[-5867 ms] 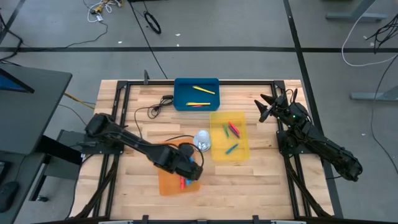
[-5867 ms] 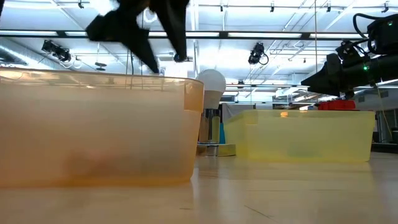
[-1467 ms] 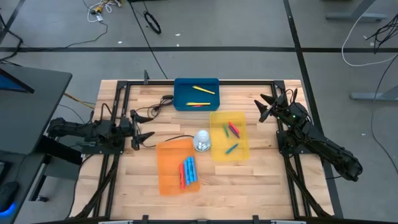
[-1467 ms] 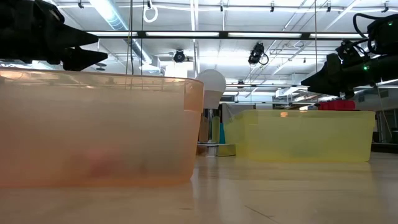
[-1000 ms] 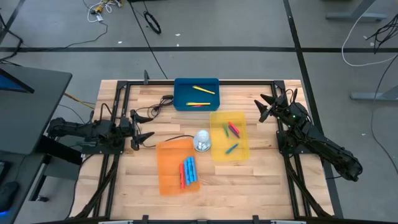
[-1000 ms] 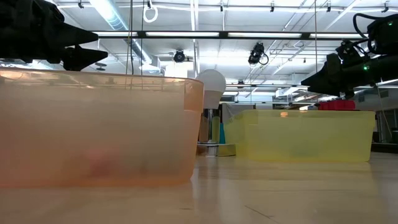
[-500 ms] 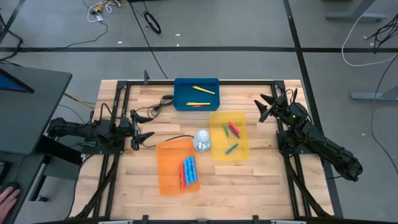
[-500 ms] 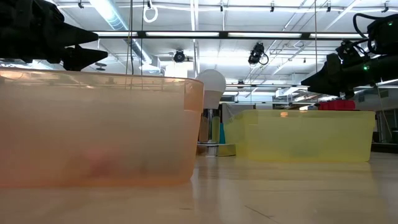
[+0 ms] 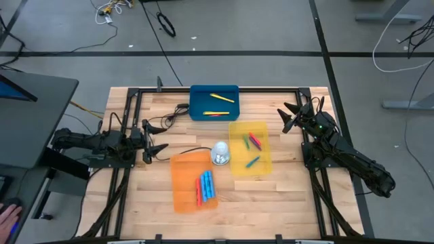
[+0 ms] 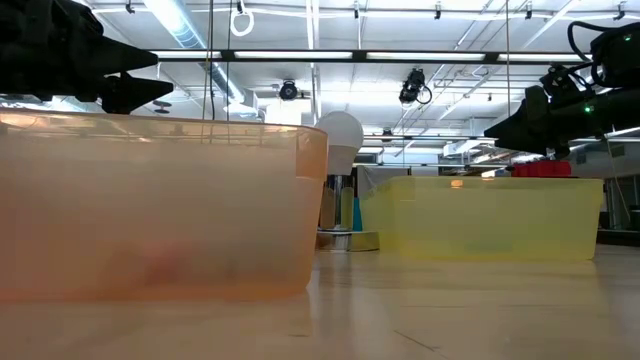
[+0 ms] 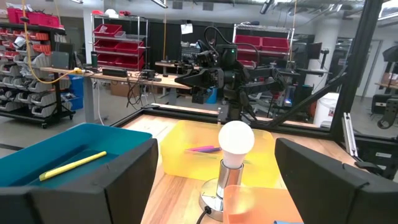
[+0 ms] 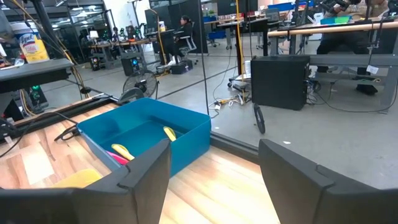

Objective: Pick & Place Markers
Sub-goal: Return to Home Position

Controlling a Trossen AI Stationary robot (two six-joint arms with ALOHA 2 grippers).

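Left tool (image 9: 153,149): withdrawn from above the orange tray (image 9: 182,177) to the desk's (image 9: 271,196) left edge, fingers spread wide and empty; red and blue markers (image 9: 204,188) lie in that tray, well ahead of it; right tool (image 9: 289,116) likewise spread, empty; sorting judged complete.

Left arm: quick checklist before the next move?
1. Left gripper open and empty, over the left side of the table: ok.
2. Right gripper open and empty, over the right side: ok.
3. Markers all in trays, none loose on the table: ok. They lie in the orange tray, yellow tray and blue tray.
4. Bulb stand upright between the trays: ok.
5. Person's hand off the table: ok.
6. Which marker goes next: cannot tell.
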